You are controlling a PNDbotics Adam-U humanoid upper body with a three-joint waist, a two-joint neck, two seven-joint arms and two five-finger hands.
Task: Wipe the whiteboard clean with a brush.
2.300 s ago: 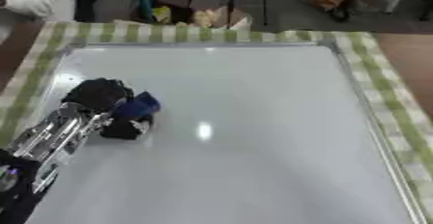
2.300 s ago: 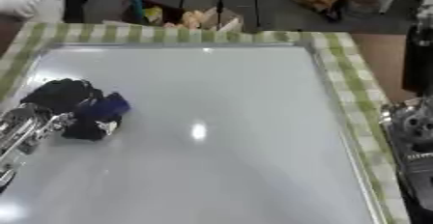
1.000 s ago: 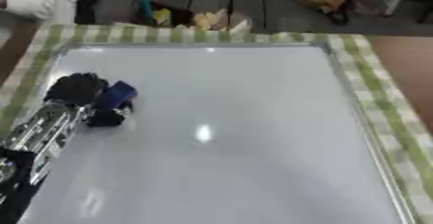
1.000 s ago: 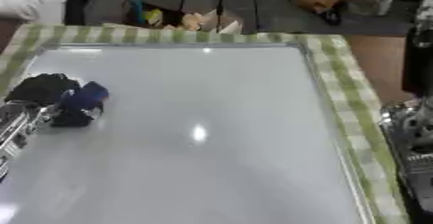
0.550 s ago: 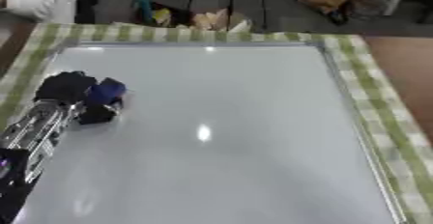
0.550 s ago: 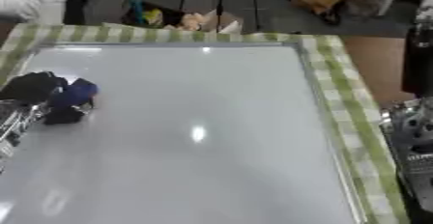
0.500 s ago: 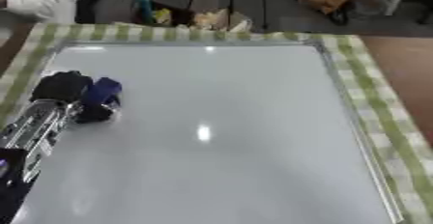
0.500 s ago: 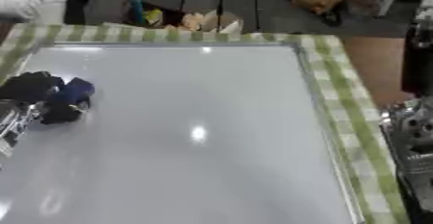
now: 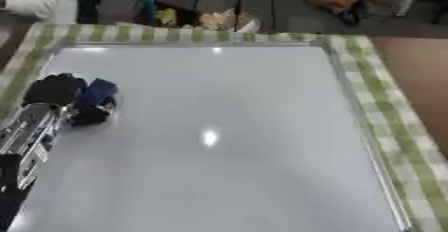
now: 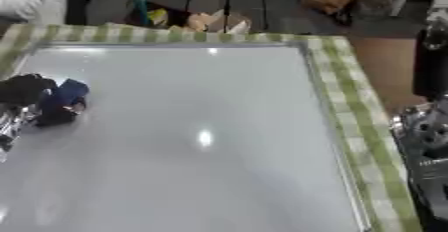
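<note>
Looking at the whiteboard (image 9: 227, 141), I honestly can't spot any marks left on it, just a bright glare spot near the middle, so I'd guess the wiping is mostly done or close to it. Faint marks could be hiding in the sheen though, so no promises.

The left hand (image 9: 54, 90) is over at the left side of the board, fingers curled round the brush (image 9: 94, 96), which looks like a small blue-and-black block sitting flat on the surface. It's pretty close to the left frame edge, roughly midway between near and far.

The right hand (image 10: 429, 131) only shows as a silvery-black shape off the right side of the table in the right eye view, and I can't tell what its fingers are doing.

Room-wise, there's loads of open board to the right and toward the near edge, nothing lying on it. To the left there's hardly any slack before the frame and the green checked cloth (image 9: 385, 101) that borders the board. The far edge has some space, then clutter on the floor beyond it.
</note>
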